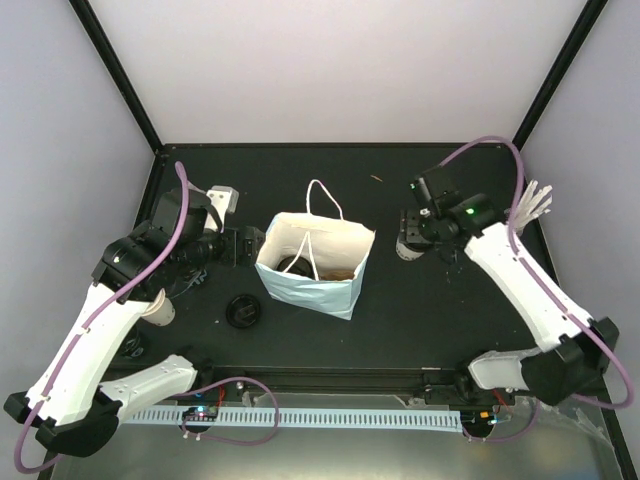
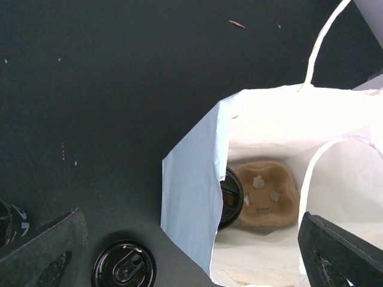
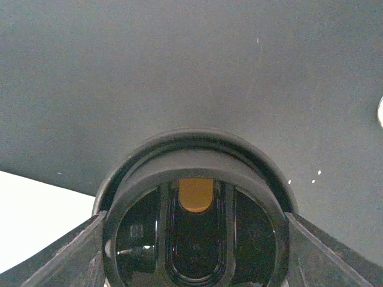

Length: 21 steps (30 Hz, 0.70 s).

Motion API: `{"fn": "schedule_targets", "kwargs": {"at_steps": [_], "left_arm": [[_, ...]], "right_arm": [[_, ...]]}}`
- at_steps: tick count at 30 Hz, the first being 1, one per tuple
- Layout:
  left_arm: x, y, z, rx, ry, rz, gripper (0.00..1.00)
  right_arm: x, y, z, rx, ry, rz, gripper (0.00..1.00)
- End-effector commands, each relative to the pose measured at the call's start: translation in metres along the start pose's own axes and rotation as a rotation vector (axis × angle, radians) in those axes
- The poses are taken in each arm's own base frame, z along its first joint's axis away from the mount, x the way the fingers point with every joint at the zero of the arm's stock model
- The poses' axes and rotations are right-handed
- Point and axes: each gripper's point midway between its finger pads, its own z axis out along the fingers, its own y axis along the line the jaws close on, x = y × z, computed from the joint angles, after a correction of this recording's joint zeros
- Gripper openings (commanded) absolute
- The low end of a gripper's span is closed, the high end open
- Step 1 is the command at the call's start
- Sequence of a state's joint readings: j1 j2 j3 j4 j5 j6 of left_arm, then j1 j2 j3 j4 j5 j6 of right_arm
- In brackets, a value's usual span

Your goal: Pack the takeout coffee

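A light-blue paper bag (image 1: 318, 292) (image 2: 190, 206) stands in the middle of a black table (image 1: 400, 320) (image 2: 119, 89) (image 3: 209, 72). Its mouth is open and the inside is white. It has thin white handles — one handle (image 1: 318, 182) (image 2: 322, 46) sticks up at the far side, the other droops into the bag. A tiny brown bit (image 1: 376, 179) (image 2: 236, 24) lies on the table behind the bag, well apart from it. Far to the right, at the table's edge, a bunch of white sticks (image 1: 533, 205) fans out. A long white strip (image 1: 330, 418) with little slots runs along the near edge. The walls (image 1: 330, 70) are pale.
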State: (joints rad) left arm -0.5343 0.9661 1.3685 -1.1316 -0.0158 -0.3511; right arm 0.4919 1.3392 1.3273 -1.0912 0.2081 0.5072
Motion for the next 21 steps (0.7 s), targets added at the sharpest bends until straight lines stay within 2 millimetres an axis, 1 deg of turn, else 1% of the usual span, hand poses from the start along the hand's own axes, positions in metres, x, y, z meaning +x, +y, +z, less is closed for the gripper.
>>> {"fn": "schedule_targets", "kwargs": {"at_steps": [1, 6, 10, 13, 16, 18, 21], "left_arm": [[-0.008, -0.003, -0.001, 0.013, -0.038, 0.010, 0.99], [-0.011, -0.006, -0.001, 0.033, -0.046, 0.017, 0.99], [-0.013, -0.007, -0.001, 0.036, -0.052, 0.019, 0.99], [-0.014, -0.006, -0.002, 0.030, -0.051, 0.025, 0.99], [-0.017, -0.003, -0.005, 0.015, -0.056, 0.028, 0.99], [-0.020, -0.003, -0.008, 0.011, -0.064, 0.029, 0.99], [-0.022, -0.002, -0.009, 0.009, -0.066, 0.030, 0.99]], "right_arm": [[-0.024, -0.005, -0.057, -0.055, -0.150, -0.045, 0.74], [-0.037, 0.010, -0.116, -0.226, -0.273, -0.095, 0.71], [-0.039, 0.030, -0.162, -0.415, -0.362, -0.130, 0.69], [-0.039, 0.038, -0.194, -0.525, -0.445, -0.157, 0.67], [-0.036, 0.046, -0.225, -0.636, -0.531, -0.194, 0.65], [-0.030, 0.053, -0.246, -0.729, -0.576, -0.224, 0.65], [-0.020, 0.065, -0.266, -0.864, -0.608, -0.261, 0.64]]}}
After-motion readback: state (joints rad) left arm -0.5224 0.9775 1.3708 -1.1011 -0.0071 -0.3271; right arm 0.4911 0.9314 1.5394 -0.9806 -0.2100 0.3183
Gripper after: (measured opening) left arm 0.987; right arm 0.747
